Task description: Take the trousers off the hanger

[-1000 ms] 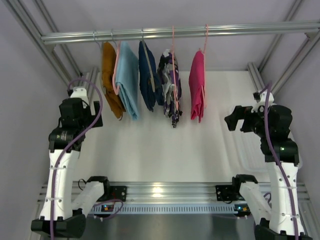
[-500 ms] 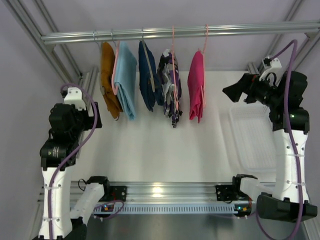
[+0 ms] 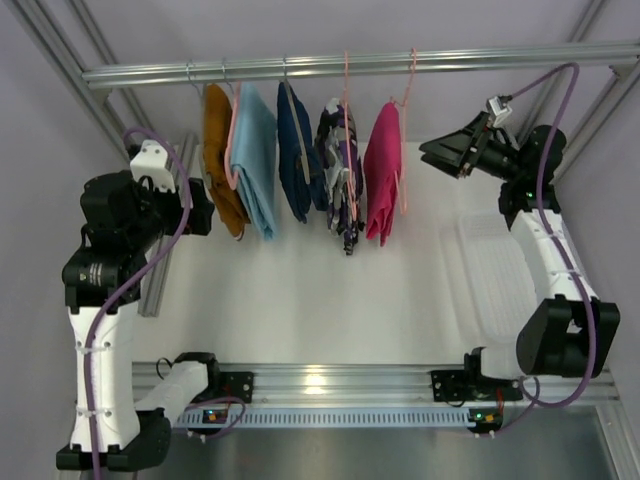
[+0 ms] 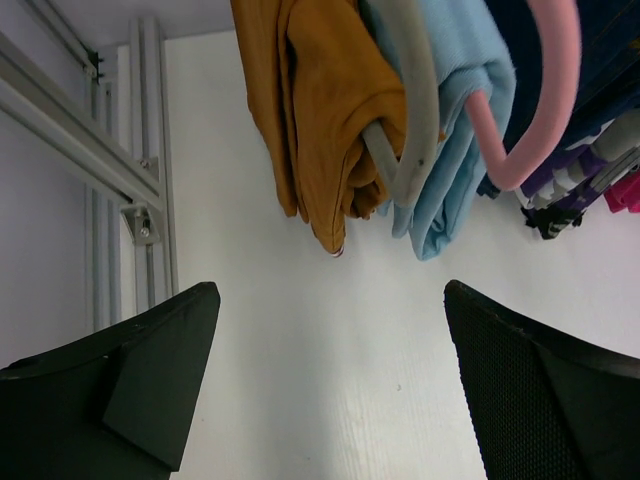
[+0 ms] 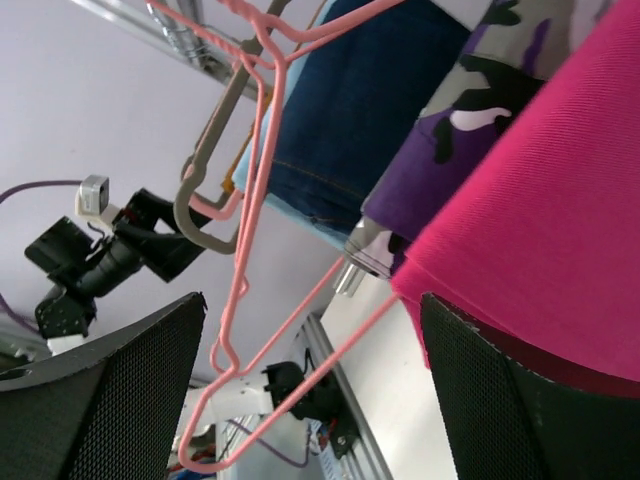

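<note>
operator: location check. where did the task garments hang?

technician: the magenta-pink trousers (image 3: 383,185) hung folded over a pink wire hanger (image 3: 410,80) on the overhead rail (image 3: 350,66), rightmost in the row. the patterned trousers (image 3: 340,175), dark with white and purple, hung just beside them on the left, on the same rail.

operator: condition of the right gripper?

technician: the right gripper (image 3: 432,150) was raised to garment height, just right of the magenta-pink trousers and pointing at them. its jaws stood apart and grasped nothing. in the right wrist view the hanger's lower wire crossed the gap between the fingers (image 5: 110,400). it appeared clear of both, though contact could not be ruled out.

operator: condition of the left gripper?

technician: the left gripper (image 3: 197,215) was released, jaws wide, with nothing between them. it sat near the mustard garment (image 3: 218,165) at the left end of the row, apart from it. a light blue garment (image 3: 255,160) and a navy garment (image 3: 296,160) hung between that one and the patterned trousers.
</note>
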Robot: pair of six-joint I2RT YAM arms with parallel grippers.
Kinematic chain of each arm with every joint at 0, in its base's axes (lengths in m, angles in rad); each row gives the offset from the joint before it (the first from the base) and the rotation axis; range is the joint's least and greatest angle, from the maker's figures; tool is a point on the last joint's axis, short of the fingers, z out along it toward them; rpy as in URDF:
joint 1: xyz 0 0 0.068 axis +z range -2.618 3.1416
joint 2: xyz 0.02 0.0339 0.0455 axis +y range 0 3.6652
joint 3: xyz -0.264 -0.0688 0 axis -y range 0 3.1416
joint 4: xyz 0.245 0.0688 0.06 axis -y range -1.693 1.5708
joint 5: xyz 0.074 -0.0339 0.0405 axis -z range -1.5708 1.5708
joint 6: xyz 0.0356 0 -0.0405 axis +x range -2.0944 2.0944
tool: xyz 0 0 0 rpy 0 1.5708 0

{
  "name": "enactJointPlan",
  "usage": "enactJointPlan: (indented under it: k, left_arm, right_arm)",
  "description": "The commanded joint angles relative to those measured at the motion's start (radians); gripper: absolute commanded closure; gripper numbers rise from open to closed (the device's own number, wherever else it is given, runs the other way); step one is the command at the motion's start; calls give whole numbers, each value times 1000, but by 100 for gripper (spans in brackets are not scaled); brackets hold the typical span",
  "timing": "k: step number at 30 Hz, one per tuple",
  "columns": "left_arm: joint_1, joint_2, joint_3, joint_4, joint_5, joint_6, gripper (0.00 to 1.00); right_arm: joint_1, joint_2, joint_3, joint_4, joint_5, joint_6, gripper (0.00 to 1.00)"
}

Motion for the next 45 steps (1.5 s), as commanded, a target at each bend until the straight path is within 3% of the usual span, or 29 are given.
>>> enactJointPlan:
  k: [1,9,11,16,19,23,26,39,45]
  left_arm:
    - [4,28,85,13,53,10,1]
    - [4,51,94,7,24,23,1]
    - [4,49,97,10,22,24,1]
    - [4,62,117,25,21,15,1]
    - [4,81,136,30,32,1,1]
    - [4,100,156,51,48,-25,1]
    - [4,115,170,58,56,-36,1]
    - [4,189,263,62,130,-66,1]
    - [4,209,323,76,240,-98,1]
  right_arm:
    - [64,19,59,311,-34,153,14]
    - [173,123,85,458,25,273,26]
    - [182,134,39,605,32,343,31]
    - [191,132,-38,744,38,469,45]
    - [191,128,-67,811,35,526,58]
    - [191,126,-58,865,25,573,87]
    - [190,120,-9,871,6,587,100]
    - [139,140,181,985,34,701,100]
    - [124,70,128,1025,9,738,100]
